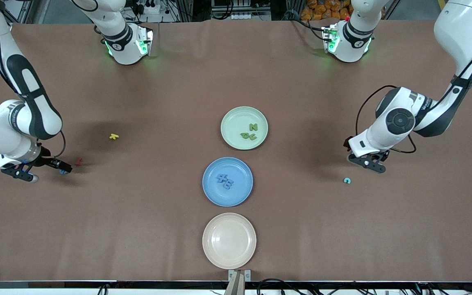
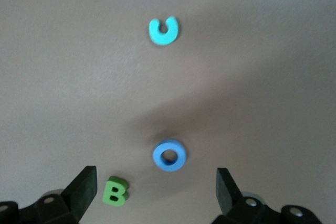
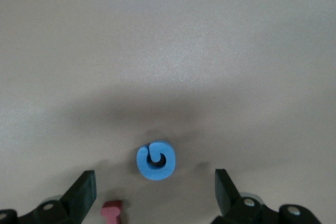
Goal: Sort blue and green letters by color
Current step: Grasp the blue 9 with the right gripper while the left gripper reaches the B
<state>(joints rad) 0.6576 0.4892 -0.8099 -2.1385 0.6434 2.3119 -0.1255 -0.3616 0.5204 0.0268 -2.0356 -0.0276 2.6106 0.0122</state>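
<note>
My left gripper (image 2: 156,184) is open above the table at the left arm's end (image 1: 368,161). Below it lie a blue O (image 2: 169,156) and a green B (image 2: 115,191), both between its fingers and hidden in the front view. A turquoise curved letter (image 2: 164,31) lies a little apart (image 1: 347,180). My right gripper (image 3: 155,187) is open above a blue curled letter (image 3: 156,160), at the right arm's end (image 1: 21,174); that letter (image 1: 63,172) lies on the table. The green plate (image 1: 230,123) holds three green letters (image 1: 249,132). The blue plate (image 1: 213,192) holds blue letters (image 1: 225,180).
A dark red letter (image 1: 79,162) lies beside the blue curled letter and shows in the right wrist view (image 3: 112,212). A yellow letter (image 1: 114,136) lies farther from the front camera. A pale pink plate (image 1: 229,240) stands nearest the front camera, with nothing in it.
</note>
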